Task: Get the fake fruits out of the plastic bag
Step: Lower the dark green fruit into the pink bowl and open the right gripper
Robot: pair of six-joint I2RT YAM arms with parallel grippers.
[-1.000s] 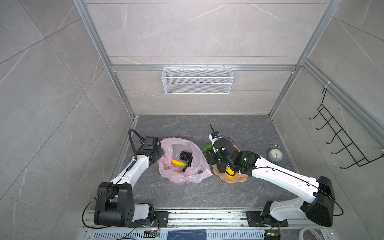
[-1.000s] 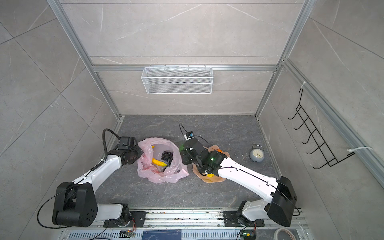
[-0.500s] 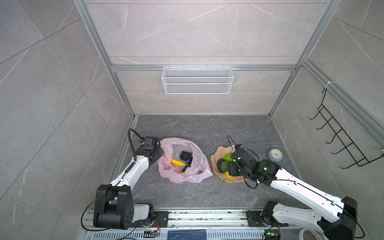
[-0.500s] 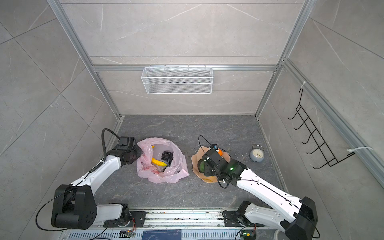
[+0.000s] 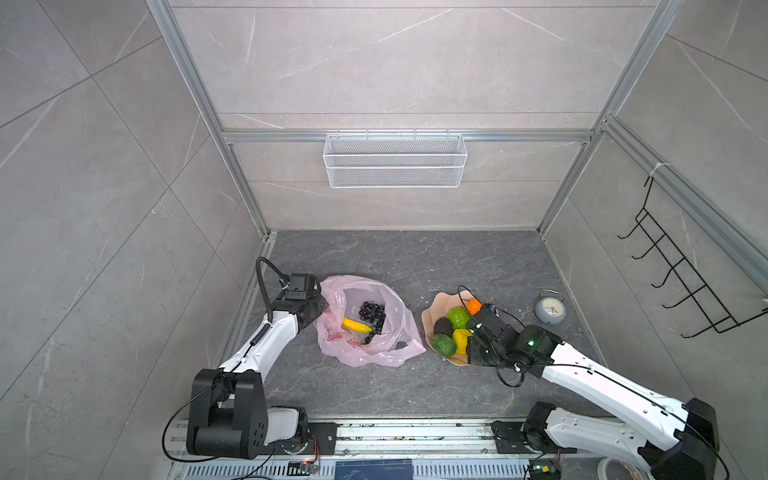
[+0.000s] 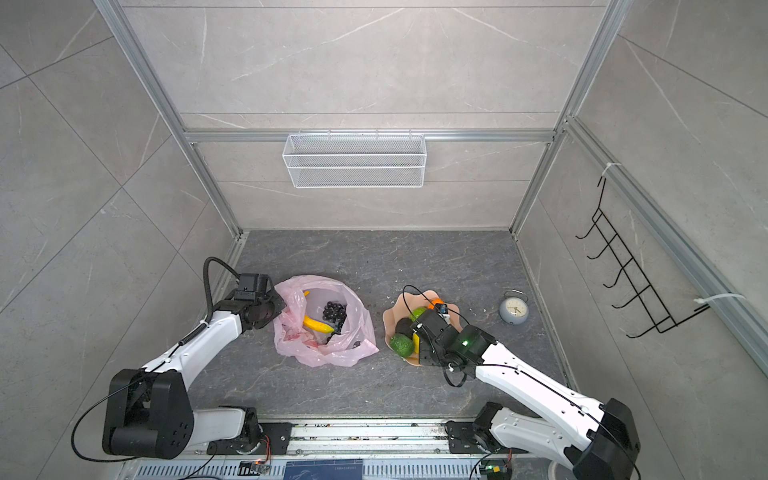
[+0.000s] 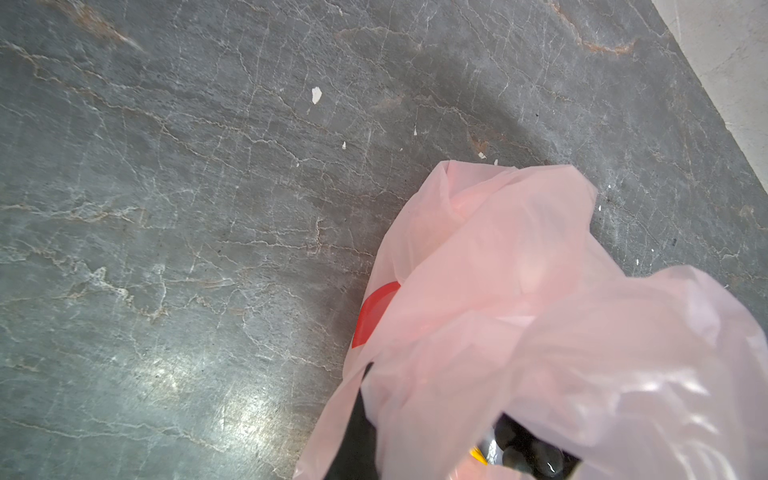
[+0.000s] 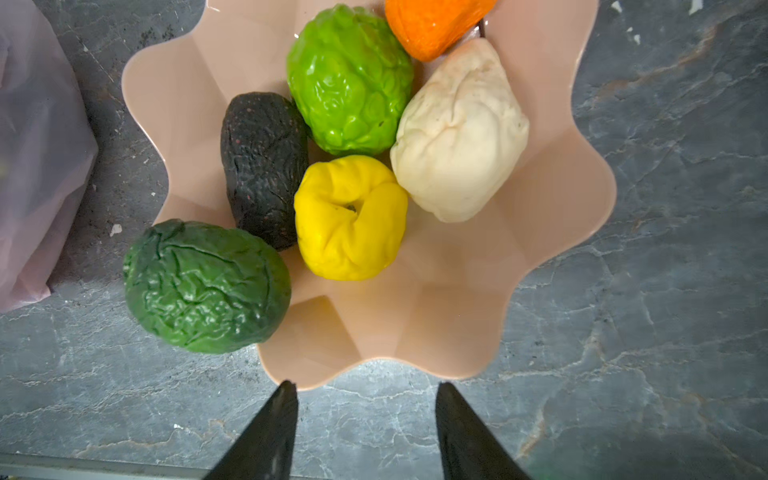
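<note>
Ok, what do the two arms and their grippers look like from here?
The left arm and right arm have white shells, black joints and black shoulder blocks. Black cables loop near each wrist; a small green light glows on the right one. The right gripper has two black tapering fingers; the left gripper is black too.

The left gripper [image 5: 321, 308] clamps the rim of the pink bag [image 5: 374, 353]; banana [image 5: 356, 326] and grapes [image 5: 371, 311] lie just past it, inside.
</note>
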